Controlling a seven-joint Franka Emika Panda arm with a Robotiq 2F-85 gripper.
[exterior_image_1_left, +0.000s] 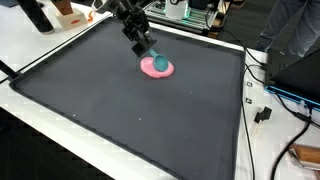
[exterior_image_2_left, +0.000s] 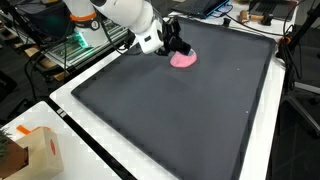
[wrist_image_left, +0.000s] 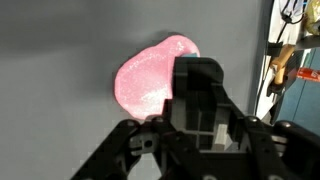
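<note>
A pink, glittery blob (exterior_image_1_left: 160, 69) (exterior_image_2_left: 185, 59) (wrist_image_left: 150, 80) lies on the far part of a dark mat (exterior_image_1_left: 130, 110). In an exterior view a small teal object (exterior_image_1_left: 152, 60) shows right at the fingertips, over the blob's right part. My gripper (exterior_image_1_left: 146, 48) (exterior_image_2_left: 176, 48) (wrist_image_left: 198, 78) hangs just above the blob with its black fingers (wrist_image_left: 198, 100) drawn together, shut on that teal object. In the wrist view the fingers hide most of the teal object and cover the blob's right edge.
A white border (exterior_image_1_left: 60, 135) frames the mat. Cables and a plug (exterior_image_1_left: 262, 112) lie off one side, boxes and equipment (exterior_image_1_left: 195, 12) stand behind it, and a cardboard box (exterior_image_2_left: 25, 152) sits near a corner.
</note>
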